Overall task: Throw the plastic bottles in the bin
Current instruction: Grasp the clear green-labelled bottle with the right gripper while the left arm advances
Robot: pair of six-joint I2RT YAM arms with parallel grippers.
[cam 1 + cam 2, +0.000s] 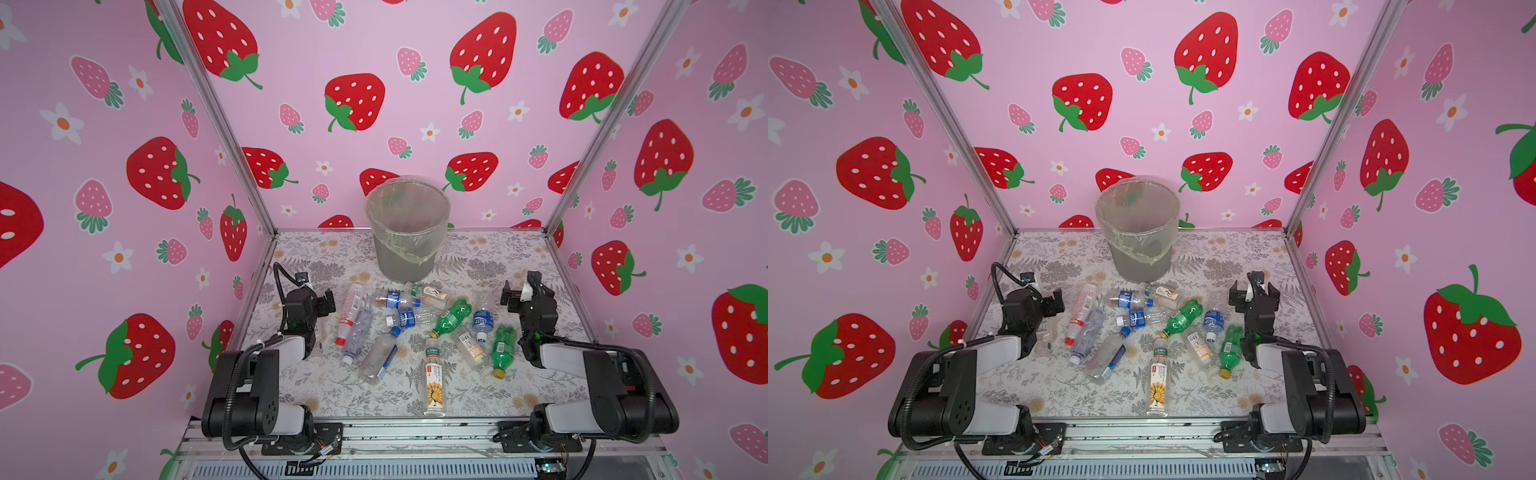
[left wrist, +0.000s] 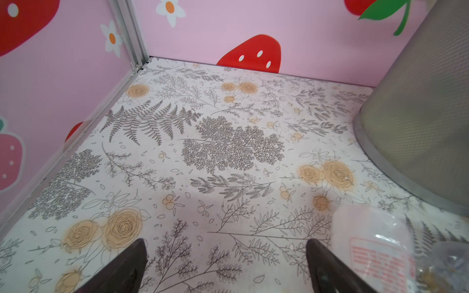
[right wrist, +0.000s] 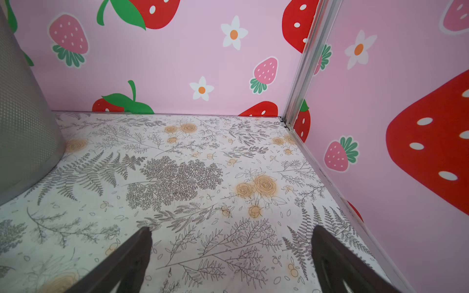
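Plastic bottles (image 1: 452, 316) lie between left gripper (image 2: 225, 243) and right gripper (image 3: 232, 229).

In both top views the bin (image 1: 403, 257) stands in the upper middle of the table (image 1: 498, 257); bare table on its left and right is free. The bottles (image 1: 451, 318) lie crowded at centre, several touching.

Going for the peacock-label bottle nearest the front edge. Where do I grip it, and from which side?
Grip the peacock-label bottle across its mid-body, straight down from above, with the open right gripper. It lies flat, pointing front to back, so set the jaws left and right of it. Its near half has bare table on both sides; an orange-labelled bottle crowds the cap end.
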